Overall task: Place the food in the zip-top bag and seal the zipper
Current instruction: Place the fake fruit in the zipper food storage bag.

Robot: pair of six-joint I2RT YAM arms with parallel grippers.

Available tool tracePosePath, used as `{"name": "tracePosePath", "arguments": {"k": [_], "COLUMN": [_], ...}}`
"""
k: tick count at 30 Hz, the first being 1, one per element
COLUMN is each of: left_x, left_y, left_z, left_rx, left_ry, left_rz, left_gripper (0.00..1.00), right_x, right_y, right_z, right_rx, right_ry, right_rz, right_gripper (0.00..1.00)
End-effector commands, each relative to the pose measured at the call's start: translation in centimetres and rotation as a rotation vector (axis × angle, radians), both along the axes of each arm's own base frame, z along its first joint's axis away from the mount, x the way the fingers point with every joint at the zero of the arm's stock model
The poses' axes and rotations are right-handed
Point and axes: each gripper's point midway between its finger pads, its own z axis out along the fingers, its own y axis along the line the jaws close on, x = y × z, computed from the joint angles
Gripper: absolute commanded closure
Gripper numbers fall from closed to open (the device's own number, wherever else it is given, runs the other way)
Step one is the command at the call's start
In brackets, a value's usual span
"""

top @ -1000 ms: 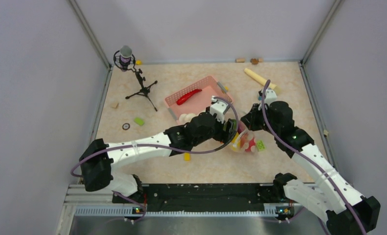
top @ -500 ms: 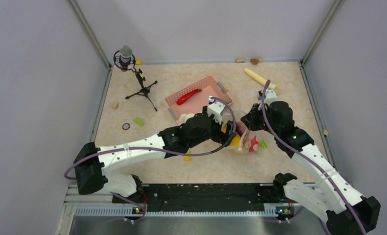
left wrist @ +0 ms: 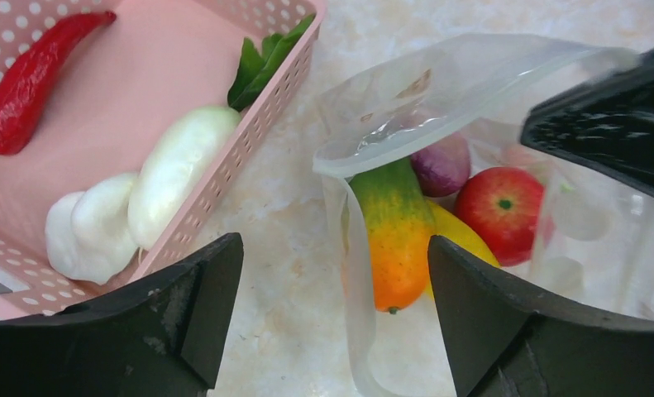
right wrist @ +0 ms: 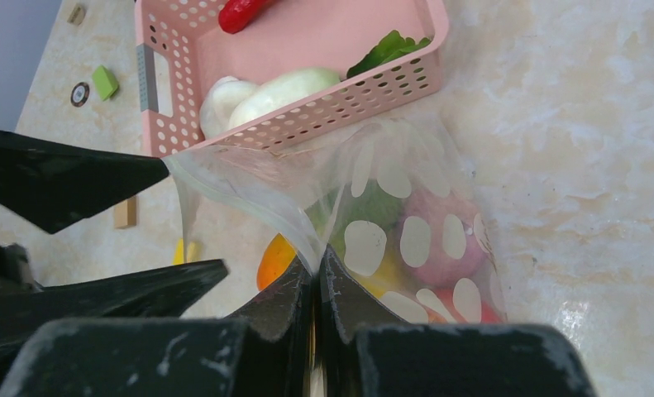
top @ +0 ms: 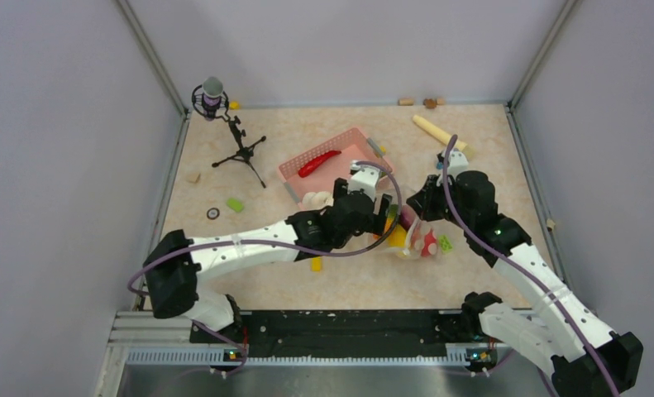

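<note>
Item: left gripper point(top: 383, 218), jaws spread wide and holding nothing; a second ago it sat over the mouth of the zip-top bag point(top: 417, 241), and it now stands back toward the upper left, its jaws wider than before. Item: the bag, lying right of centre in the top view, just below the pink basket point(top: 350, 155) (more yellow and orange shows through its film now). Item: right gripper point(right wrist: 316, 277), fingers pressed together on the bag's upper film at the mouth, lifting it; the zipper point(left wrist: 389, 149) is unsealed. Contents of the bag: orange-green mango point(left wrist: 393, 240), yellow mango point(left wrist: 462, 241), purple onion point(left wrist: 441, 165), red apple point(left wrist: 501, 211). Contents of the basket: red chili point(left wrist: 30, 83), white pieces point(left wrist: 174, 186), green leaf point(left wrist: 265, 62). Surroundings: microphone on a tripod point(top: 213, 98) at upper left, green block point(top: 236, 204), yellow block point(top: 316, 264), pale stick point(top: 435, 132). Obstructions: the left wrist covers the basket's lower corner in the top view; a right finger hides the bag's upper right in the left wrist view.
</note>
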Motion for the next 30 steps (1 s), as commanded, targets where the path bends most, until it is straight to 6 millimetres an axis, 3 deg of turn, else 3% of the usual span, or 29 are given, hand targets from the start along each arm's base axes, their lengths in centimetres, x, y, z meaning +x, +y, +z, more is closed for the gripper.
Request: {"name": "tracePosePath", "arguments": {"k": [1,3,4,7,8,14,20,23,26,30], "left_x": [2.0,2.4,2.5,2.5,2.5,1.4,1.8,2.5,3.4,4.3], "left_y": [-0.4,-0.5,-0.5,-0.5,-0.4,-1.6,-2.5,-2.6,-2.3,-2.0], "left_z": [-0.8,-1.5,-1.8,-1.6,-1.3,4.3,8.8,9.8,10.1,8.7], "left_rx": [0.049,0.077,0.088,0.102,0.100,-0.018,-0.021,-0.006,0.032,0.086], "left_ry": [0.003,0.006,0.008,0.010,0.006,-0.086,-0.153,-0.173,-0.192,-0.168], "left_rz": [0.099,0.113,0.117,0.118,0.118,-0.035,-0.075,-0.054,-0.014,0.007], "left_gripper": [0.18,0.30,0.40,0.92,1.00,1.00,1.00,1.00,1.00,0.98], "right_x": [0.2,0.1,0.1,0.1,0.1,-0.4,-3.1,-4.4,-4.5,-3.7], "right_y": [0.3,0.3,0.3,0.2,0.2,0.4,0.0,-0.3,-1.3,-3.0], "right_z": [1.5,1.6,1.6,1.7,1.7,1.9,2.5,2.9,2.0,0.4], "right_rx": [0.035,0.036,0.035,0.035,0.033,0.047,0.057,0.035,-0.028,-0.106], "right_ry": [-0.054,-0.056,-0.058,-0.063,-0.063,-0.038,0.099,0.138,0.163,0.185], "right_rz": [0.009,0.011,0.011,0.008,0.006,0.017,0.018,0.044,0.018,-0.070], "right_gripper": [0.96,0.96,0.96,0.96,0.96,0.97,0.97,0.96,0.96,0.95]}}
